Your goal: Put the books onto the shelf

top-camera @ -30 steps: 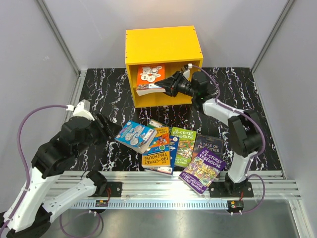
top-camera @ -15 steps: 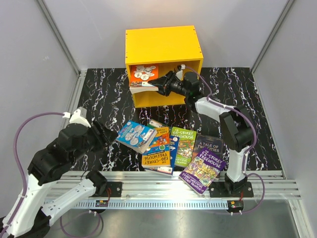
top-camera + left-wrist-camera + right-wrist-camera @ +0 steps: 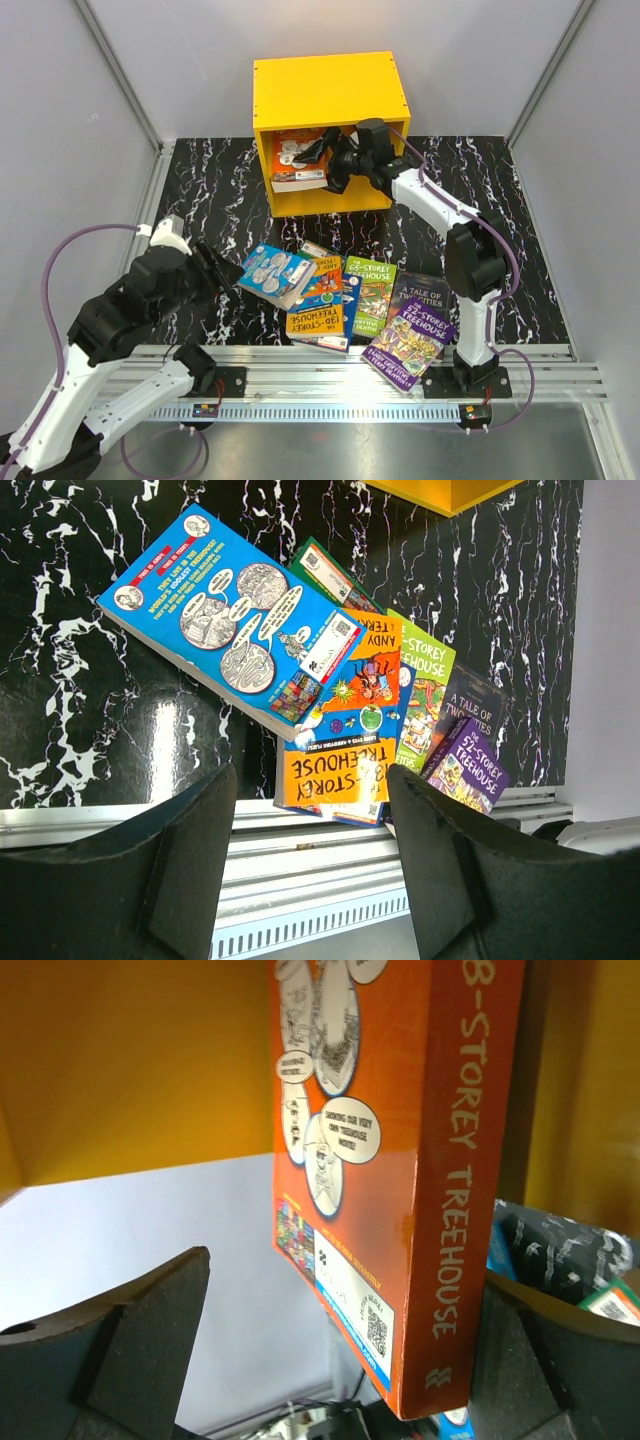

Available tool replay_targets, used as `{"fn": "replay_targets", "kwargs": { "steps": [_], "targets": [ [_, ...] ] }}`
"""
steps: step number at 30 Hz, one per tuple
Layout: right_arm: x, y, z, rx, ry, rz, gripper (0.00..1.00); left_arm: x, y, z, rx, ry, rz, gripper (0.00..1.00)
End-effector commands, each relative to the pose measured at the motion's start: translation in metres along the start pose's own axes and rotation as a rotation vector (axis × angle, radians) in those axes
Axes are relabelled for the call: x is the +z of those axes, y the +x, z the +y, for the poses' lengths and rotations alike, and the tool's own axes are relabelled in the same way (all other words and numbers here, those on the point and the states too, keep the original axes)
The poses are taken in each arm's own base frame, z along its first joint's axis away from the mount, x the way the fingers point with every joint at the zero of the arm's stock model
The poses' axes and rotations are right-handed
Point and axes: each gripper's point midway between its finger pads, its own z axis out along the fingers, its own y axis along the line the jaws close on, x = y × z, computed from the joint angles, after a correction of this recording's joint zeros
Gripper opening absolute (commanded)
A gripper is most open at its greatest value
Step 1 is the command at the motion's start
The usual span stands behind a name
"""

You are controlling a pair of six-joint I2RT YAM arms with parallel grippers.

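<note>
The orange book (image 3: 297, 158) is seen inside the left part of the yellow shelf (image 3: 330, 90), upper centre, its spine running top to bottom in the right wrist view. The right tool (image 3: 330, 163) is spread around it. The left tool (image 3: 224, 268), spread and pinching nothing, is held just left of the blue book (image 3: 275, 272); a strip of bench (image 3: 230, 200) separates the shelf front from the loose books (image 3: 365, 305)

A black tabletop (image 3: 200, 180) veined with white fills the middle, glossy enough to catch a pale glare from the light. Plain light grey walls (image 3: 60, 100) close it in on the left, far and right sides. Slanting metal posts (image 3: 118, 70) stand at the far corners. A ribbed aluminium rail (image 3: 320, 385) runs along the near edge.
</note>
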Motion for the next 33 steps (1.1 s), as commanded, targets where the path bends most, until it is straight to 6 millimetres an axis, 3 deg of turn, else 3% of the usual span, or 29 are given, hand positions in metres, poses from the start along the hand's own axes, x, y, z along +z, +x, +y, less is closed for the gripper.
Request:
{"fn": "replay_targets", "kwargs": {
  "steps": [1, 5, 9, 14, 20, 27, 30, 32, 33],
  "targets": [
    [-0.025, -0.007, 0.018, -0.118, 0.058, -0.048, 1.00, 0.004, -0.008, -0.014, 0.003, 0.049, -0.027, 0.64],
    [-0.027, 0.003, 0.004, -0.103, 0.111, 0.007, 1.00, 0.009, -0.007, -0.016, 0.015, 0.050, -0.015, 0.64],
    [-0.023, 0.020, -0.023, -0.063, 0.193, 0.105, 1.00, 0.013, -0.004, -0.020, 0.020, 0.057, 0.003, 0.64],
    [-0.037, 0.028, -0.038, -0.087, 0.253, 0.117, 1.00, 0.016, -0.003, -0.020, 0.024, 0.054, 0.008, 0.64],
    [-0.058, 0.030, -0.026, -0.141, 0.258, 0.085, 1.00, 0.015, -0.002, -0.019, 0.019, 0.052, 0.011, 0.63],
    [-0.084, 0.018, -0.005, -0.208, 0.258, -0.012, 1.00, 0.011, -0.001, -0.016, 0.001, 0.049, 0.010, 0.63],
    [-0.081, 0.015, 0.000, -0.225, 0.235, -0.021, 0.87, 0.011, 0.001, -0.015, -0.009, 0.047, 0.015, 0.62],
    [-0.075, 0.015, 0.001, -0.225, 0.213, -0.012, 0.51, 0.010, 0.001, -0.014, -0.011, 0.048, 0.014, 0.62],
    [-0.073, 0.014, 0.000, -0.221, 0.213, -0.015, 0.39, 0.009, 0.001, -0.013, -0.014, 0.046, 0.014, 0.62]
  ]
}}
